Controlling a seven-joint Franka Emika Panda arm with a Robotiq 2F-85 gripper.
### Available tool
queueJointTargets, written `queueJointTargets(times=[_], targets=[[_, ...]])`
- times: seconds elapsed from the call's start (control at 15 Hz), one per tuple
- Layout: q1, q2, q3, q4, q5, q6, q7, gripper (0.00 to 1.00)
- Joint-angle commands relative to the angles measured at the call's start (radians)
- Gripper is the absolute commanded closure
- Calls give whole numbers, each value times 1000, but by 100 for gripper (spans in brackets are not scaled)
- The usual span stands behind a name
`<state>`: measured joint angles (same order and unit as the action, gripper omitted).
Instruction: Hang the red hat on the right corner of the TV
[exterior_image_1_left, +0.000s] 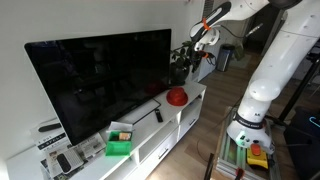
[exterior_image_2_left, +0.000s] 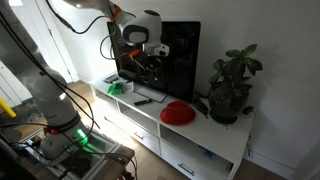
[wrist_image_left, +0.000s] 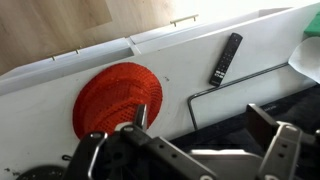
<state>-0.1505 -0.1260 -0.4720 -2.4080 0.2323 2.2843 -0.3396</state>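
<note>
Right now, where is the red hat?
In an exterior view the red hat lies on the white cabinet before the TV, between the remote and the potted plant.

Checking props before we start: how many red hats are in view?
1. The red hat lies on the white cabinet, near the end of the TV and the potted plant. Others may be hidden.

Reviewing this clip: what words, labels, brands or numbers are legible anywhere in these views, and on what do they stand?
No text can be read in any view.
Green box: any print is too blurred.
Slim black remote control: button marks are too small.
Black-and-white items beside the green box: patterned but unreadable.
Large black flat-screen TV: no logo can be made out.
</note>
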Motion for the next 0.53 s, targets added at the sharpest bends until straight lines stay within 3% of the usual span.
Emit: queueJointTargets(times=[0.0, 0.47], targets=[[-57, 44, 49, 17, 31, -5, -30, 0], [-69, 104, 55, 60, 49, -18, -49, 0]])
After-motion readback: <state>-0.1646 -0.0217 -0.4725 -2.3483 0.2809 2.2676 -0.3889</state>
